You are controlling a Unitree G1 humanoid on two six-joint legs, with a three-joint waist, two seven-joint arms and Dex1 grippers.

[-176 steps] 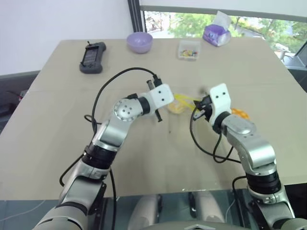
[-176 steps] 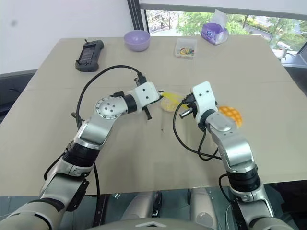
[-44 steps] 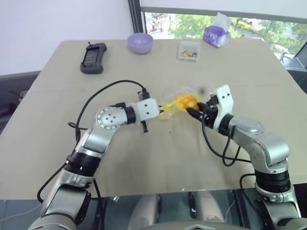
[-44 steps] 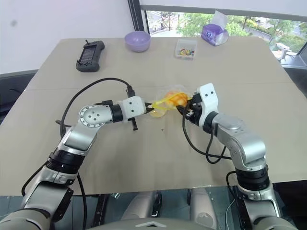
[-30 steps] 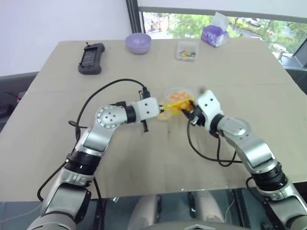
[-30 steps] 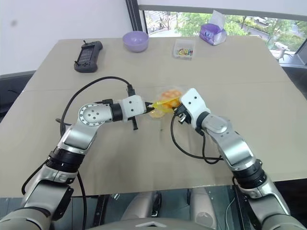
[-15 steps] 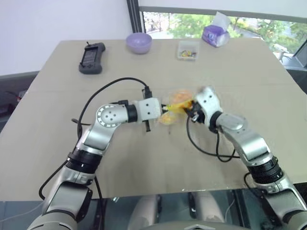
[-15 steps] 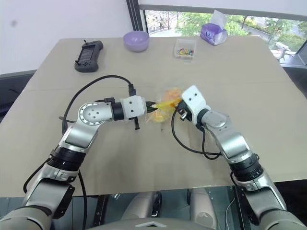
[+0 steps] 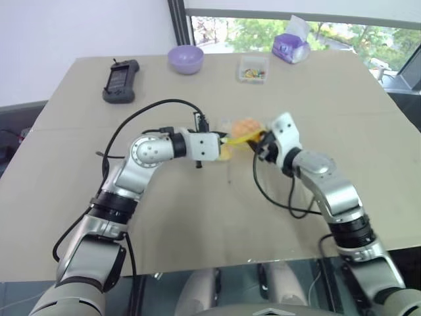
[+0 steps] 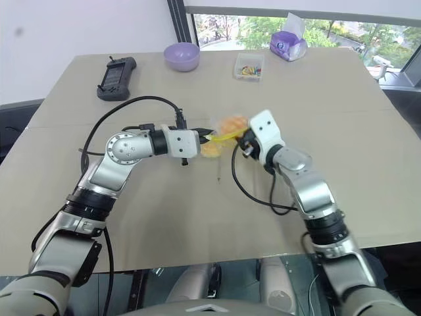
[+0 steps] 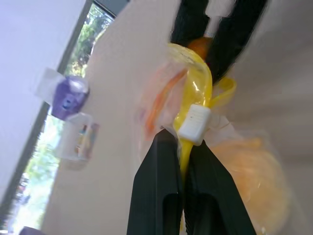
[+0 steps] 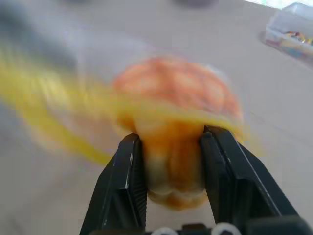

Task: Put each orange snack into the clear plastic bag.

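The grid-topped orange bun [image 12: 176, 127] sits squeezed between the right gripper's [image 12: 171, 166] part-open fingers, at the mouth of the clear plastic bag [image 11: 195, 98]. The left gripper [image 11: 180, 147] is clamped tight on the bag's yellow seal strip [image 11: 193, 93], above the table [image 9: 197, 217].

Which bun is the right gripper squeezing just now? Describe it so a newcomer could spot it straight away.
Start at the middle of the tan table, where the two grippers meet. The right gripper pinches the larger orange bun at the yellow-sealed mouth of the clear plastic bag, whose seal strip the left gripper grips. Its criss-cross grid top and deeper orange set it apart from the smaller, plain yellow-orange bun beside it.
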